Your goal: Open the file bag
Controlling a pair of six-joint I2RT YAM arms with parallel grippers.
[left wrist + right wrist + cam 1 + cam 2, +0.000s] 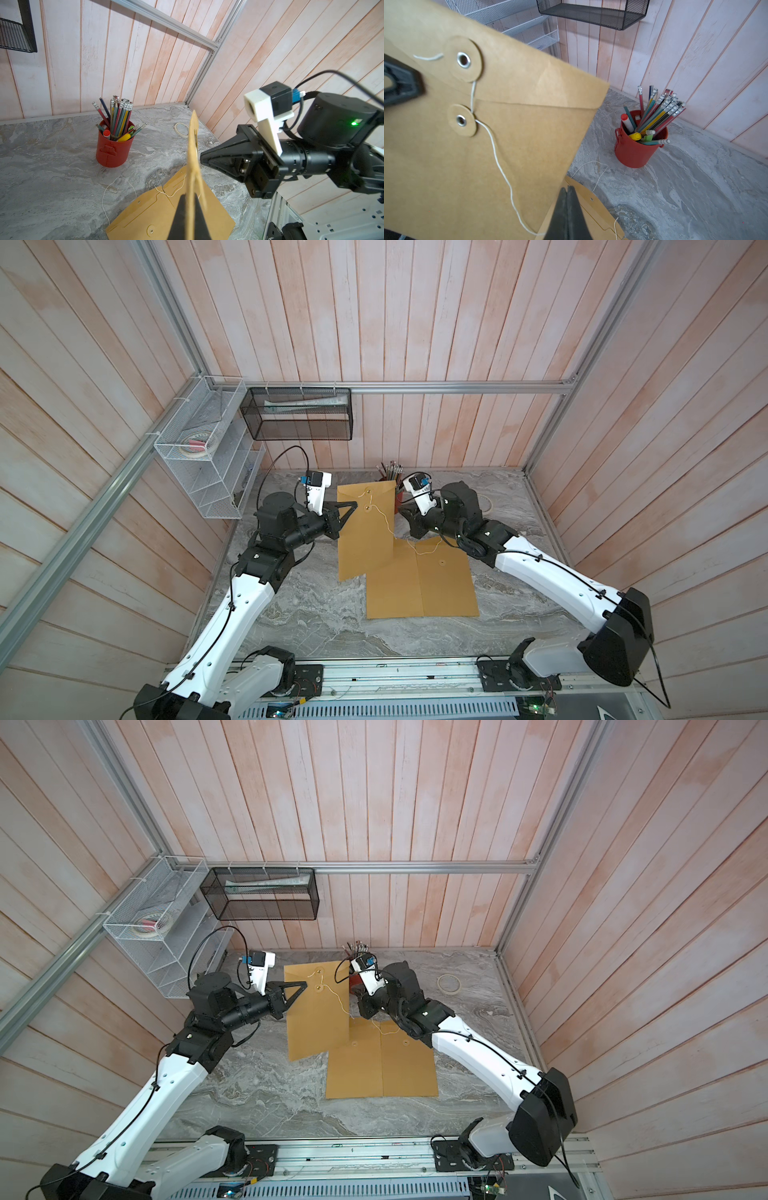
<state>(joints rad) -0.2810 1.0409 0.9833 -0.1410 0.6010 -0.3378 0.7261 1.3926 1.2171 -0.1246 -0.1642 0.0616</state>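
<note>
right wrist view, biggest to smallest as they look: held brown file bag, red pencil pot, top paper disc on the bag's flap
1. held brown paper file bag, fills most of the view, partly from nearness
2. red pencil pot
3. upper round paper disc with metal eyelet, despite being nearer

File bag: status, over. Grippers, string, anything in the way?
Left gripper shut on file bag edge, bag upright. Right gripper shut, loose string running to it; flap down. Flat envelopes below, red pencil cup behind.
</note>
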